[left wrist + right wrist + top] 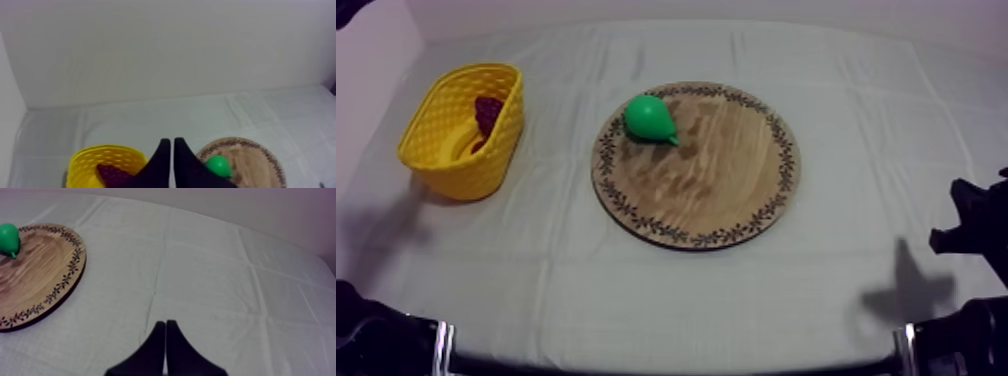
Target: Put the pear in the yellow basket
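1. Looks like a robot lab test rig, not anybody's home or kitchen.
2. The counter (pixel 636 290) is draped in a plain grey-white cloth with fold creases, boxed in by a bare white wall (pixel 165 50).
3. Everything on it is a prop: a toy pear (pixel 650 118) on a round wooden board (pixel 726 180), plus a yellow basket (pixel 486 160).
4. A black robot arm (pixel 976 232) sits at the counter's edge.

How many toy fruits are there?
3 that I can tell: the green pear on the wooden board, at its side nearest the basket, and dark grapes and a banana inside the yellow basket. More may lie hidden in there.
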Available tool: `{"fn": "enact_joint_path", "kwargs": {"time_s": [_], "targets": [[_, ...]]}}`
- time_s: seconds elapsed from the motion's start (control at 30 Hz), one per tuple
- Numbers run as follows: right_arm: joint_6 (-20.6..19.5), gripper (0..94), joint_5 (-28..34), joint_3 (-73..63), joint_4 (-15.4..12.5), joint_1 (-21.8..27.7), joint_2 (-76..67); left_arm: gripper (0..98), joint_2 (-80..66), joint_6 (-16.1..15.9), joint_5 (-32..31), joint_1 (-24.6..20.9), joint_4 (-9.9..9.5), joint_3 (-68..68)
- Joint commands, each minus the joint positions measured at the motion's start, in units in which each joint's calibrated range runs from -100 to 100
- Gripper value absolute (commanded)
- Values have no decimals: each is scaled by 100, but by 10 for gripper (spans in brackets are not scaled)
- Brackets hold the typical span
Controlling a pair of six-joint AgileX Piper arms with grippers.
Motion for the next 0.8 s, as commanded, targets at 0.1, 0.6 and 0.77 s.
{"fn": "enact_joint_path", "kwargs": {"time_s": [0.1,0.6,0.77], "targets": [[2,5,-8,5,0,1,1,0,662,133,133,379,-169,-787],[2,5,-8,5,0,1,1,0,2017,13,222,906,-292,-1731],[2,5,-8,5,0,1,1,0,2570,180,698,1088,-375,-2199]]}}
